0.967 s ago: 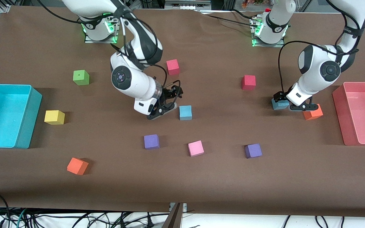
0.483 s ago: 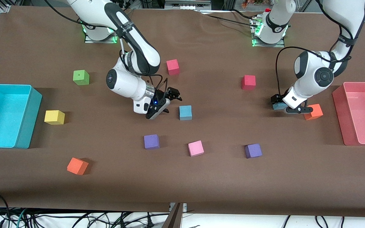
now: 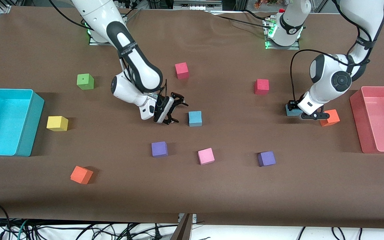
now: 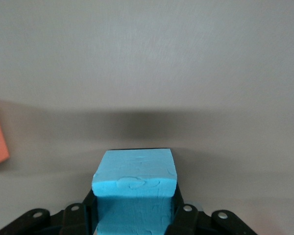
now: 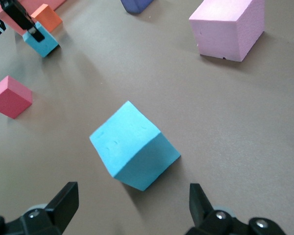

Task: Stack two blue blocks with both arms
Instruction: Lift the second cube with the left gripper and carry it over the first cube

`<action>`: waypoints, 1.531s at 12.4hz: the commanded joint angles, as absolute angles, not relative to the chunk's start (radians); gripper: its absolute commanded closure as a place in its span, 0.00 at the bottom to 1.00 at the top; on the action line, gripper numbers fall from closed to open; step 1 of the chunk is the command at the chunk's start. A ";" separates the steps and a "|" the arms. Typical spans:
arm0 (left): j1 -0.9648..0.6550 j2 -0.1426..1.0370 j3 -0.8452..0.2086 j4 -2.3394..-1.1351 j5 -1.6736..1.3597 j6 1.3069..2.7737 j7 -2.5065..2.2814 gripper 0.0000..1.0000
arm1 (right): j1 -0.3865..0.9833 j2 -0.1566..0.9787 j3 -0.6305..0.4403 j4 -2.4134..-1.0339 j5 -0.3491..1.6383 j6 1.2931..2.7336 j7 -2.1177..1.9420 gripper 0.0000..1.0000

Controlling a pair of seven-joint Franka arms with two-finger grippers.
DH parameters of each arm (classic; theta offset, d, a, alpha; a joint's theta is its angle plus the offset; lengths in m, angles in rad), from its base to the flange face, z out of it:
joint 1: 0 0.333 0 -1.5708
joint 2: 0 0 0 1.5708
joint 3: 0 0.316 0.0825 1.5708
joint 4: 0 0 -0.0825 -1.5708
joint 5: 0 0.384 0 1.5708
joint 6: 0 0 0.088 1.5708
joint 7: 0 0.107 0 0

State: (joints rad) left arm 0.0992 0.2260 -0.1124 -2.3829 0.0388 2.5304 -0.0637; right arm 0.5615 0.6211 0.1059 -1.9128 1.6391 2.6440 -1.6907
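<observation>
Blue blocks are being handled at two places on the brown worktop (image 3: 212,186). One blue block (image 3: 195,118) is lying just below the centre of the front frame, with nothing touching it; in the right wrist view it (image 5: 134,145) is being seen resting alone between the two spread fingertips (image 5: 63,201). The right pincer (image 3: 173,110) is being held spread just beside that block, toward the right arm's end of the worktop, left of it in the frame.

The second blue block (image 3: 292,110) is being pinched by the left pincer (image 3: 303,111) at the right of the front frame, low against the worktop and mostly hidden by the wrist. In the left wrist view this block (image 4: 134,188) is being gripped between the black fingers (image 4: 184,221). An orange block (image 3: 329,117) is lying just beside the left pincer, between it and the pink bin (image 3: 365,120) at the right edge of the frame.
</observation>
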 commanded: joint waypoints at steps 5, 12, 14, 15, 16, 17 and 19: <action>-0.164 0.167 -0.166 -2.091 -0.063 2.346 -0.086 1.00 | 0.597 0.643 0.089 -1.891 1.877 2.658 -1.993 0.00; -0.493 0.467 -0.149 -1.668 -0.063 2.168 -0.440 1.00 | 0.606 0.672 0.091 -1.891 1.921 2.646 -2.085 0.00; -0.573 0.550 -0.120 -1.579 -0.063 2.161 -0.526 1.00 | 0.607 0.681 0.091 -1.875 1.933 2.646 -2.098 0.00; -0.613 0.583 -0.091 -1.545 -0.064 2.158 -0.563 1.00 | 0.607 0.686 0.091 -1.871 1.936 2.648 -2.100 0.00; -0.644 0.615 -0.069 -1.504 -0.066 2.136 -0.580 1.00 | 0.610 0.690 0.091 -1.868 1.945 2.648 -2.100 0.00; -0.655 0.647 -0.064 -1.450 -0.066 2.105 -0.595 1.00 | 0.615 0.693 0.091 -1.861 1.948 2.646 -2.100 0.00; -0.690 0.686 -0.045 -1.420 -0.066 2.091 -0.623 1.00 | 0.617 0.693 0.089 -1.861 1.947 2.648 -2.100 0.00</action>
State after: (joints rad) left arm -0.6510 0.6296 -0.0777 -1.5044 -0.0519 2.1362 -0.5973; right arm 0.6017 0.6784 0.0989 -1.8842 1.9186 2.6435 -2.0743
